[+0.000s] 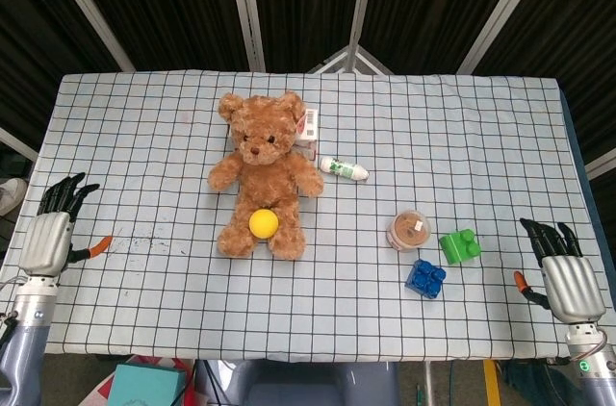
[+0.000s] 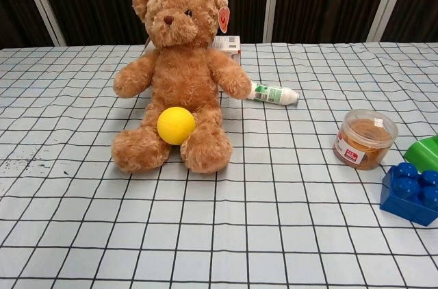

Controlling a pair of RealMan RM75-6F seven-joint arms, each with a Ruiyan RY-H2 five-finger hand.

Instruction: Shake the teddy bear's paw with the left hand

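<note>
The brown teddy bear (image 1: 261,171) sits upright on the checked tablecloth, facing the robot, with a yellow ball (image 1: 263,223) between its legs. Its paw nearest my left side (image 2: 130,81) hangs free with nothing touching it. My left hand (image 1: 52,233) is at the table's near left edge, far from the bear, fingers spread and holding nothing. At the near right edge my right hand (image 1: 560,274) is likewise spread and holds nothing. Neither hand shows in the chest view.
A white and green tube (image 1: 344,169) lies right of the bear and a small box (image 1: 308,127) stands behind it. A round jar (image 1: 409,230), a green block (image 1: 460,245) and a blue block (image 1: 425,277) sit at the right.
</note>
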